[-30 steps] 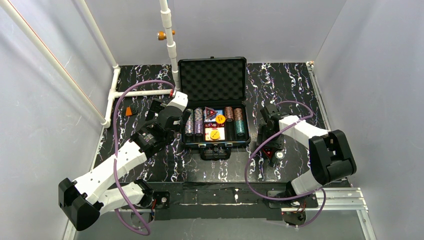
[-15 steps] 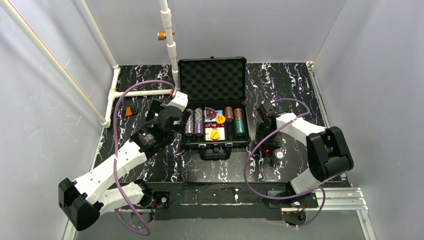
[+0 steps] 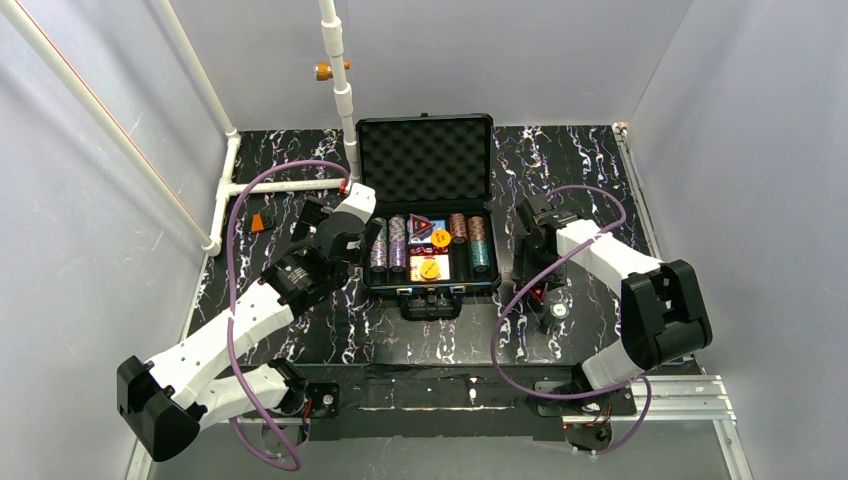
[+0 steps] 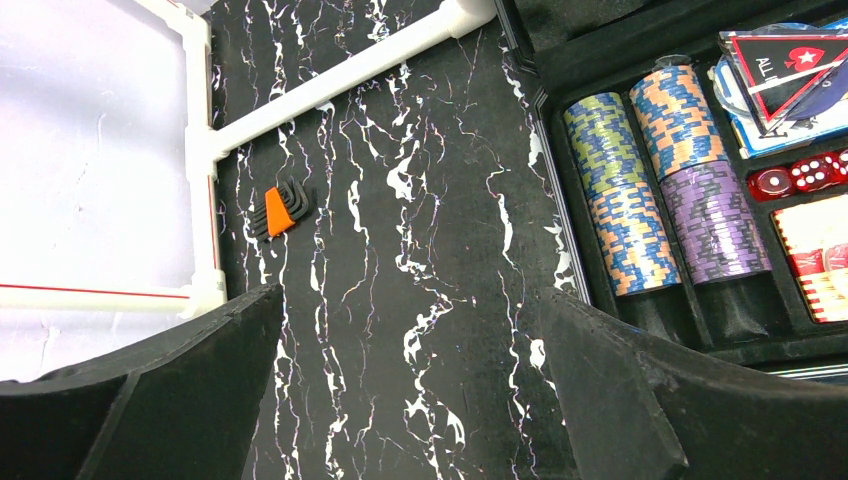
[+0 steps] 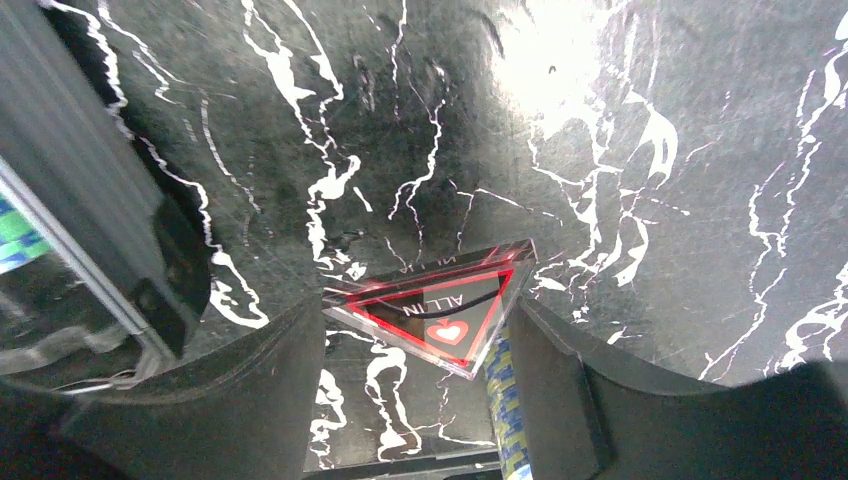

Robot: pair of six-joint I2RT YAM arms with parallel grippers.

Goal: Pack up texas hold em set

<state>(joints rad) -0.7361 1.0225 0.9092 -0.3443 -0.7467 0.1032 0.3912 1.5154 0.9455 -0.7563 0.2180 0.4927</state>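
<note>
Holding a clear triangular plaque with a red border, the right end effector looks clamped on it by two of its corners. It is raised above the bench, just beside the right wall of the case. That black case sits open in the middle of the bench, its foam-lined lid upright at the back. The chip rows, red dice and a second triangular plaque are already in their compartments, and an orange disc lies on a card deck. The left end effector hovers over the bench just left of the case, fingers wide apart with nothing between them.

The step in hand appears to be bringing the held plaque into the case. Doing it well means lifting it clear of the right wall and the chip rows and keeping it level so the thin corner grip does not slip. It should then be lowered flat into the middle compartment before letting go. Released from a height, it could skate onto the chips and block the lid. A roll of blue and yellow poker chips lies on the bench by the right arm
</note>
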